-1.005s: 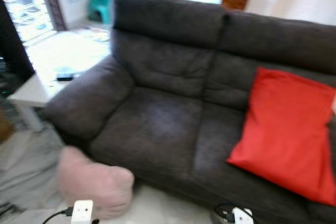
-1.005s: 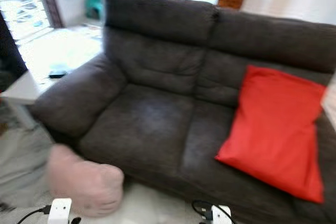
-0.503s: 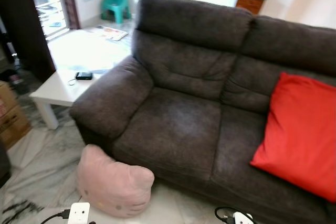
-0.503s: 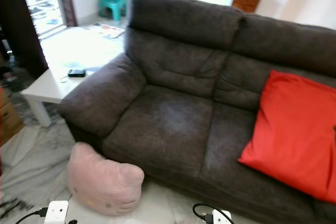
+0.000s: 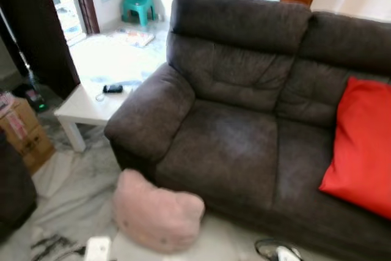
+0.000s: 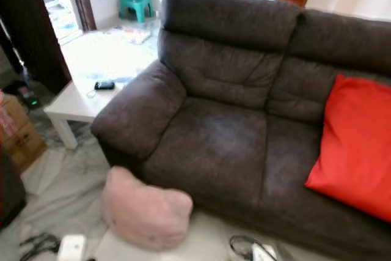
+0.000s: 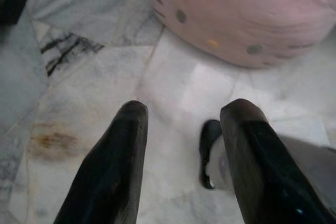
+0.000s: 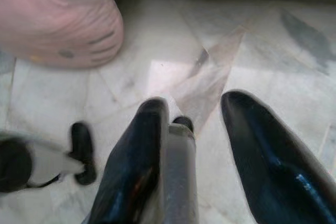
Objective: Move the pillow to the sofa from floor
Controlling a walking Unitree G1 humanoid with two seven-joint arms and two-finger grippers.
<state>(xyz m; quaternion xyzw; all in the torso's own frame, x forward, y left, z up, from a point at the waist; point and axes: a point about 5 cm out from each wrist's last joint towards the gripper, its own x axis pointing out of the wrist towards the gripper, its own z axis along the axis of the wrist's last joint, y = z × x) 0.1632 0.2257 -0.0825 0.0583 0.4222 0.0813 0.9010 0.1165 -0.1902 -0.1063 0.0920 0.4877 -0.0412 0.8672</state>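
My head cameras are taking in most of the dark grey sofa (image 5: 244, 108), and the pink pillow (image 5: 157, 215) is lying on the marble floor (image 5: 73, 194), pressed up against the sofa's front just below its left armrest. I'm also seeing a red cushion (image 5: 360, 145) leaning against the backrest on the right seat, a white table (image 5: 91, 99) beside the armrest with a small dark device (image 5: 112, 88) on it, a cardboard box (image 5: 24, 132) off to the left, and a teal chair (image 5: 138, 3) far back.

My left wrist camera is giving me something the head views aren't: the pillow's face side, with small dots and whisker marks, looming just beyond my left end effector (image 7: 181, 124). Its fingers are hanging well apart over the bare tile, holding nothing. A black-and-white part of my own body is showing between the fingertips, low down.

My right wrist camera is catching the pillow off to one side of my right end effector (image 8: 194, 114), with the sofa's dark base running behind it. Those fingers are spread wide too, gripping nothing, hovering above the floor with a grey part of me beneath them.

Neither end effector is touching the pillow; both are close, short of it.
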